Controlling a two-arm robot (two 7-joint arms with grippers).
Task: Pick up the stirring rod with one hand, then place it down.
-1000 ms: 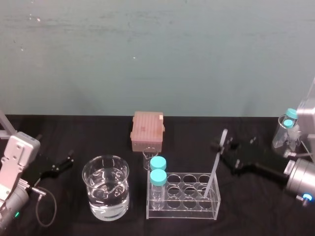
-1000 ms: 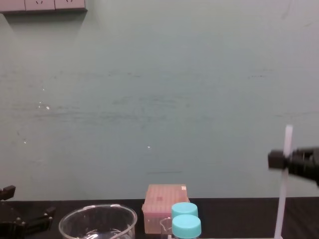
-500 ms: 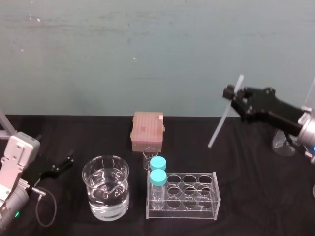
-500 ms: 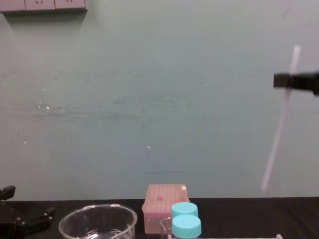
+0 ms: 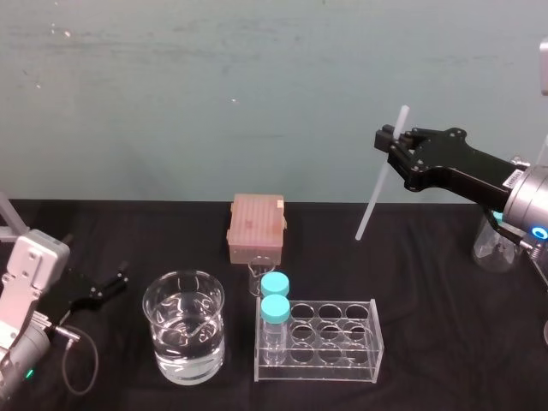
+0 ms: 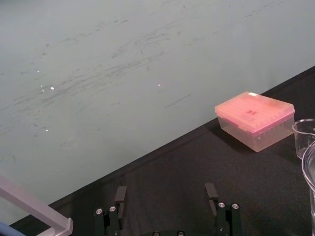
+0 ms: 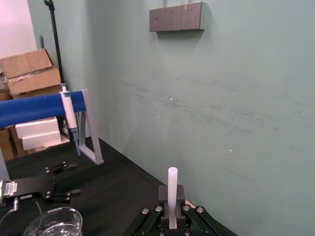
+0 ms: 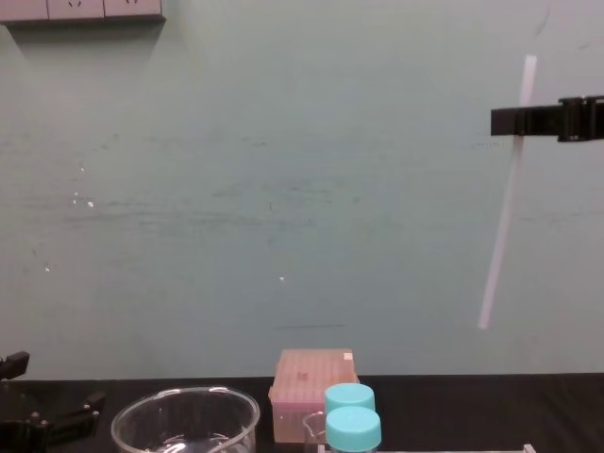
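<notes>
High above the black tabletop (image 5: pixel 445 342), at about 1 o'clock from the clear acrylic rack (image 5: pixel 342 364), the stirring rod (image 5: pixel 380 174) is hanging in the air. It is a thin, straight, translucent white stick, and it is tilting with its lower end toward 7 o'clock. The right gripper (image 5: pixel 385 141), black and flat-jawed, is pinching it near its upper end, with the arm reaching in from 3 o'clock. At 9 o'clock from the round glass beaker (image 5: pixel 151 317), the left gripper (image 5: pixel 107 287) is resting low with its fingers spread.
</notes>
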